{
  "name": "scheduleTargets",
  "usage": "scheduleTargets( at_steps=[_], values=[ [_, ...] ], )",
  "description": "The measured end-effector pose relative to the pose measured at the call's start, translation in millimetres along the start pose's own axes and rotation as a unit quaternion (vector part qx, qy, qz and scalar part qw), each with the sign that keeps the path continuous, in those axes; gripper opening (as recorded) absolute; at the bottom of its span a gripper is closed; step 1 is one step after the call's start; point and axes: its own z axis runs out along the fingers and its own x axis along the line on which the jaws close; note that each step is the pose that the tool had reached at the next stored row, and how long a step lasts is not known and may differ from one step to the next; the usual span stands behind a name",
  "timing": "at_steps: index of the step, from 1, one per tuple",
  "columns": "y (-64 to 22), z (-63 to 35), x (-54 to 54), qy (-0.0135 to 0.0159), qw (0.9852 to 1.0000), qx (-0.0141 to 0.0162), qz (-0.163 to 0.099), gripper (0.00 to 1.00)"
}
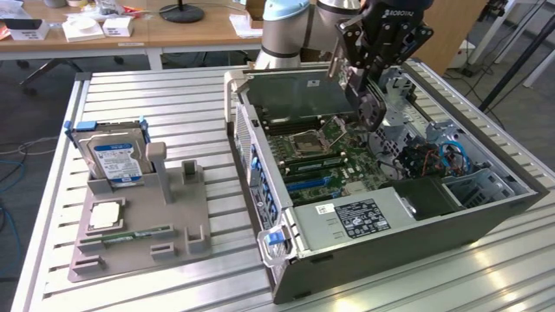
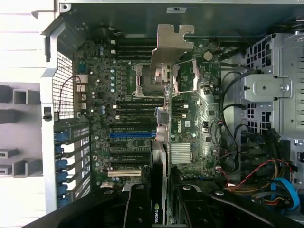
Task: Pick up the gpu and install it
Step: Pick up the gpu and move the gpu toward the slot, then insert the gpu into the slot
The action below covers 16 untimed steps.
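The black gripper (image 1: 364, 88) (image 2: 164, 202) was clenched on the gpu (image 1: 371, 112) (image 2: 170, 47), a thin dark card with a bent, silvery metal bracket. The card hung on edge over the green, densely studded motherboard (image 1: 325, 153) (image 2: 128, 95) inside the open grey metal computer case (image 1: 390, 240). Well apart, a boxy hard drive (image 1: 117, 159) stood in a matte grey plastic holder (image 1: 173, 214) on the ribbed aluminium table (image 1: 156, 97).

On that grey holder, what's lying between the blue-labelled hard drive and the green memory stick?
A square silvery processor chip lies flat on the grey holder between the hard drive and the memory stick, in the exterior view.
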Motion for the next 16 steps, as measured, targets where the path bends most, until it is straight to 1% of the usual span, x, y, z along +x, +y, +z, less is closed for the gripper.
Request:
scheduleTargets(
  at_steps=[6, 16],
  values=[
    [0.3, 0.2, -6.3, 0.0003, 1.0, -0.0001, -0.006, 0.26],
    [0.3, 0.2, -6.5, 0.0003, 1.0, -0.0001, -0.007, 0.26]
  ],
)
